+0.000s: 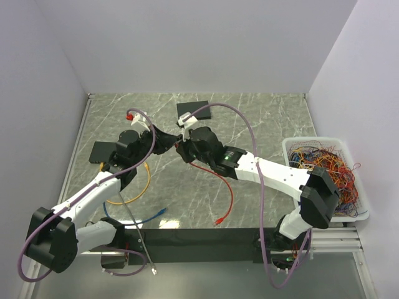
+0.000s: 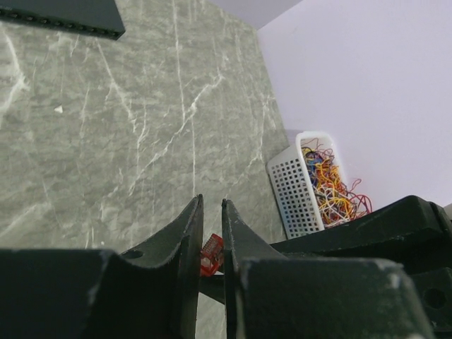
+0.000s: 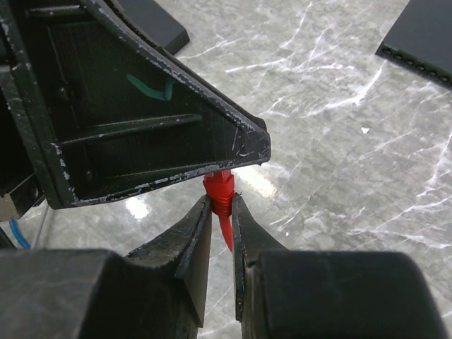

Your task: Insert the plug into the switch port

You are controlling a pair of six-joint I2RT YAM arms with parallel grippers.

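Observation:
A red plug (image 2: 210, 256) sits pinched between the two fingers of my left gripper (image 2: 212, 202), which is shut on it. My right gripper (image 3: 222, 200) meets it head-on, its jaws closed on the plug's ribbed red boot (image 3: 220, 186) just behind the left gripper's black finger. In the top view both grippers, left (image 1: 168, 142) and right (image 1: 182, 147), touch above the middle of the table. The red cable (image 1: 228, 187) trails from there toward the near edge. A black switch (image 1: 193, 111) lies flat beyond them, with its row of ports (image 3: 417, 62) in the right wrist view.
A second black box (image 1: 100, 151) lies at the left. Yellow cable (image 1: 134, 193) and blue cable (image 1: 146, 218) loop near the left arm. A white basket (image 1: 293, 146) of tangled wires stands at the right edge. White walls enclose the marble table (image 1: 268, 118).

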